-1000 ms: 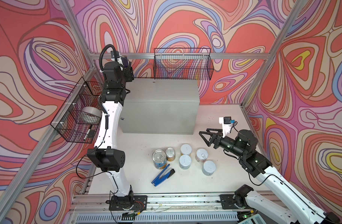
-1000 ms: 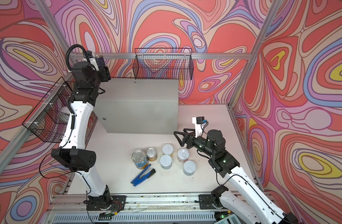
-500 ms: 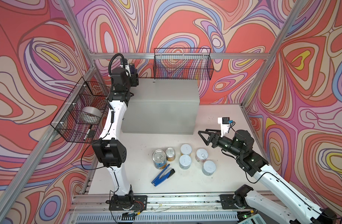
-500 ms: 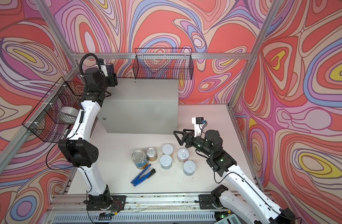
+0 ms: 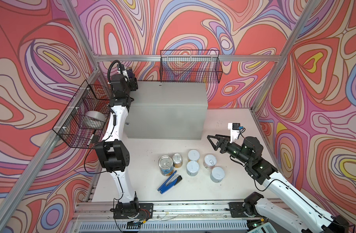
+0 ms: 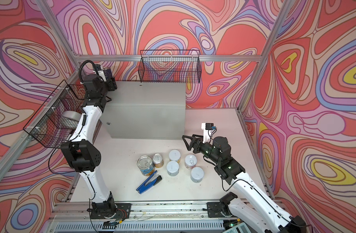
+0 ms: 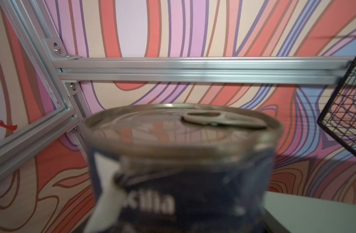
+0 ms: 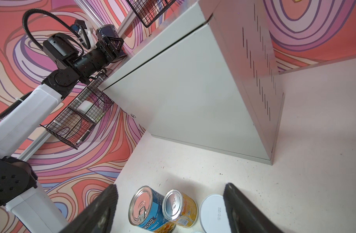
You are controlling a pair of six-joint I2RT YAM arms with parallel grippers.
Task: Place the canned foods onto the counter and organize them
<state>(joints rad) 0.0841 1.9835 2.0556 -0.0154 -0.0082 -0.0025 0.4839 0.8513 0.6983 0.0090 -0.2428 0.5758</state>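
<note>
Left gripper (image 8: 110,43) pinches the dark-blue can (image 7: 181,171) at the counter's (image 5: 173,94) back corner, upper left of a top view. Set it down upright, fully on the top (not overhanging), then release. Right gripper (image 5: 213,141): spread, empty.

Walls (image 5: 193,24) around me were swirly red, pink and purple print. Aluminium frame rails (image 5: 144,58) edged them. Pale tabletop (image 5: 144,177) was scuffed and evenly lit. Far wire basket (image 5: 190,68) and left wire basket (image 5: 72,131) hung on the rails.
</note>
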